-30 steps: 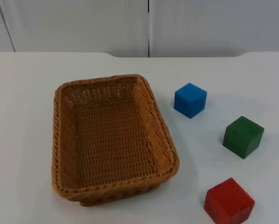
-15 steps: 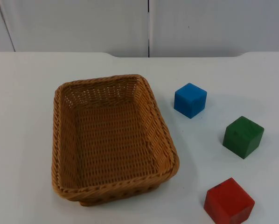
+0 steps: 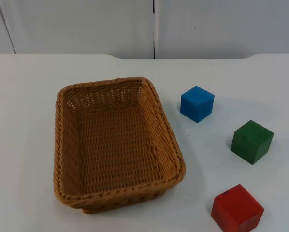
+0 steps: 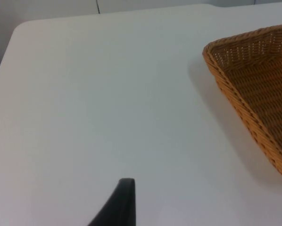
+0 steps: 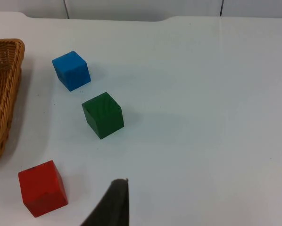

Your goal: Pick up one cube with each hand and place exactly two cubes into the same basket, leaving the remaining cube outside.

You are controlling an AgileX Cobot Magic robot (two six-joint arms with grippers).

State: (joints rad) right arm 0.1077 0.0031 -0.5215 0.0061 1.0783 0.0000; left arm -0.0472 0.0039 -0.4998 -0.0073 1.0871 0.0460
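Top view: same layout as a second ago, nothing shifted. Three cubes on the white counter (image 3: pixel 28 96), right of one wicker basket (image 3: pixel 62 145): blue cube (image 3: pixel 197 103), green cube (image 3: pixel 252 141), red cube (image 3: pixel 237 208). Basket holding nothing. Left gripper (image 4: pixel 116 205) and right gripper (image 5: pixel 110 205) waiting above the counter; finger state impossible to tell.

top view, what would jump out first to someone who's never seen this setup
The big woven basket left of centre on the white table, with nothing in it. Next, the three cubes standing apart to its right: the blue cube farthest back, the green cube further right, and the red cube nearest the front edge.
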